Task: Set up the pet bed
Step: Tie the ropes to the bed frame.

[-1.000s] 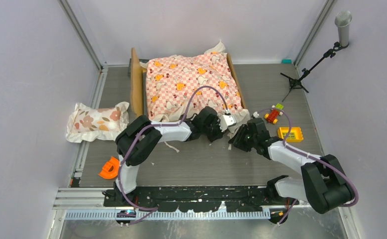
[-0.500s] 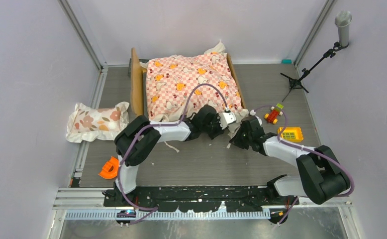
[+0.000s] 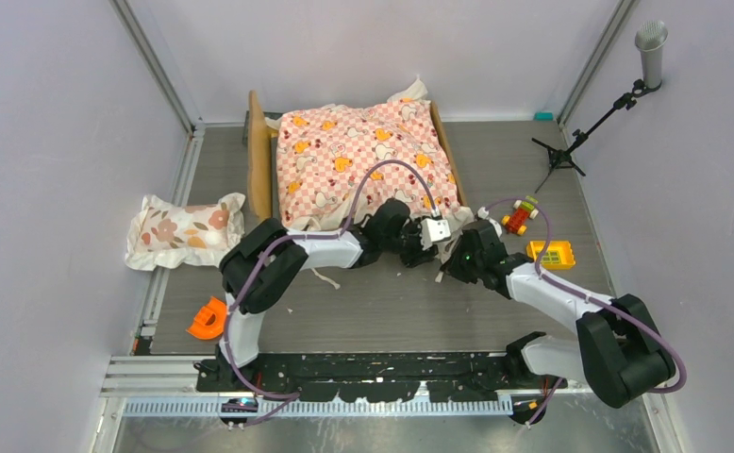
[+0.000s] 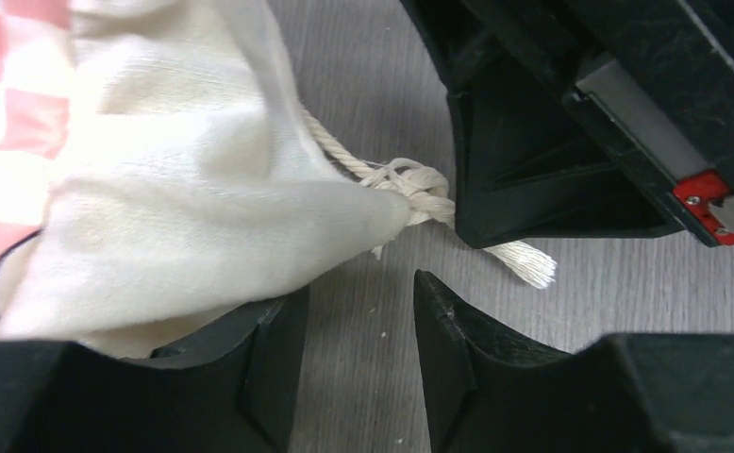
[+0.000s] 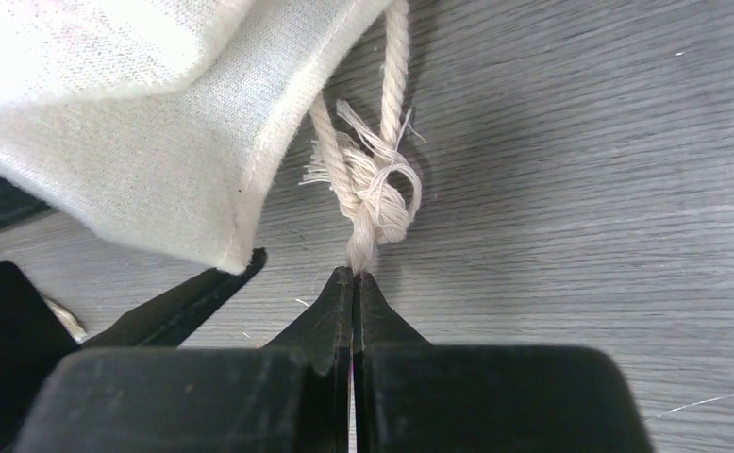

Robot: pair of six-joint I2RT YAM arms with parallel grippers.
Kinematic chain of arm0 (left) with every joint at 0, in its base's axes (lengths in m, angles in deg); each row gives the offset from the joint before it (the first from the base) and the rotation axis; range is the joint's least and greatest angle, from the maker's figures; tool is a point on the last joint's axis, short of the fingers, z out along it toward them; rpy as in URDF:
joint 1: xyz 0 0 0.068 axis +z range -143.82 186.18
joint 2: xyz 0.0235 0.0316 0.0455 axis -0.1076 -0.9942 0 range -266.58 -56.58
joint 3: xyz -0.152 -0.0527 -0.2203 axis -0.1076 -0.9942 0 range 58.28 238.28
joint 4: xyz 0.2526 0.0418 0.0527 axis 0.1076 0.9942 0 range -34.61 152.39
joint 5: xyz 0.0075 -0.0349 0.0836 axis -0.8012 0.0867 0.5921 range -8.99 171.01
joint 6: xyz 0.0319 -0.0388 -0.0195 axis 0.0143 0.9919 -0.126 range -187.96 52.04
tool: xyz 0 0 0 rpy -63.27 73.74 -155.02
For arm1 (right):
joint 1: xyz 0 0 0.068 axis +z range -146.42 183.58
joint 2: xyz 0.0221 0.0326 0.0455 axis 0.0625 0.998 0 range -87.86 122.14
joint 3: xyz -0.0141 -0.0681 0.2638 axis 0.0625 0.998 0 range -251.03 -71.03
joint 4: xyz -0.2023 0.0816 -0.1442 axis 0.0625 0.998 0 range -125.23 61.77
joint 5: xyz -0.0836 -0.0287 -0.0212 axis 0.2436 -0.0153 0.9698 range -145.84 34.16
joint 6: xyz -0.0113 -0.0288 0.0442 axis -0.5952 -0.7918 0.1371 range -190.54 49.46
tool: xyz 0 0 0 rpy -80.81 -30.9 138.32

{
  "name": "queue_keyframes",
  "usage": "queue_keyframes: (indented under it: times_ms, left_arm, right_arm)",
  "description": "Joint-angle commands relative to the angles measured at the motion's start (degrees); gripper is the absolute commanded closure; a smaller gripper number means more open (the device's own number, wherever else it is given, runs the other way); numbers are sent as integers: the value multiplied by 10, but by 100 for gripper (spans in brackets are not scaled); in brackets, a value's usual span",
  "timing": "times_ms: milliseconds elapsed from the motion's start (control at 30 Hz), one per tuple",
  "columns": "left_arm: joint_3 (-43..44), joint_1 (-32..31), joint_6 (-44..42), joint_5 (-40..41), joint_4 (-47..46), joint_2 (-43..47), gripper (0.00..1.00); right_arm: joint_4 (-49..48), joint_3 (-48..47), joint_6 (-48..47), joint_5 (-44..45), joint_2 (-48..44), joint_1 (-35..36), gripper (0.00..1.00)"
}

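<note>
The pet bed (image 3: pixel 260 160) stands at the far middle of the counter (image 3: pixel 382 307). Its wooden headboard is on the left and a pink checked sheet (image 3: pixel 363 151) covers its top. At the bed's near right corner a cream hem of that sheet reaches the counter, and a knotted cord (image 5: pixel 371 203) trails from it. The right arm's (image 3: pixel 552 293) jaws are clenched on the cord just below the knot. The left arm's (image 3: pixel 316 250) jaws are released, standing apart just beside the cream corner with bare counter between them. A flowered pillow (image 3: pixel 182 231) lies well apart on the left, off the bed.

The step in hand looks like dressing this corner, fastening or tucking the sheet by its cord. The next move likely calls for a gentle pull that does not drag the sheet off the bed. The pillow seems a later job.

The overhead view gives the layout but barely shows the cord. Both wrist views show the pinch on it, and only the left wrist view shows the gap between the left jaws.
</note>
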Motion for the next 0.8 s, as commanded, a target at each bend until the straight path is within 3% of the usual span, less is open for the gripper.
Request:
queue_keyframes:
  times_ms: [0,200,767]
  left_arm:
    - [20,3,-29,-65,-30,-26,55]
    - [33,3,-62,-92,-21,-41,59]
    - [141,2,-113,-117,124,-90,63]
  right_arm:
    - [6,-21,-17,5,-15,-3,99]
    - [1,-23,-20,1,-4,-8,99]
    - [1,-22,-10,-36,-31,-10,99]
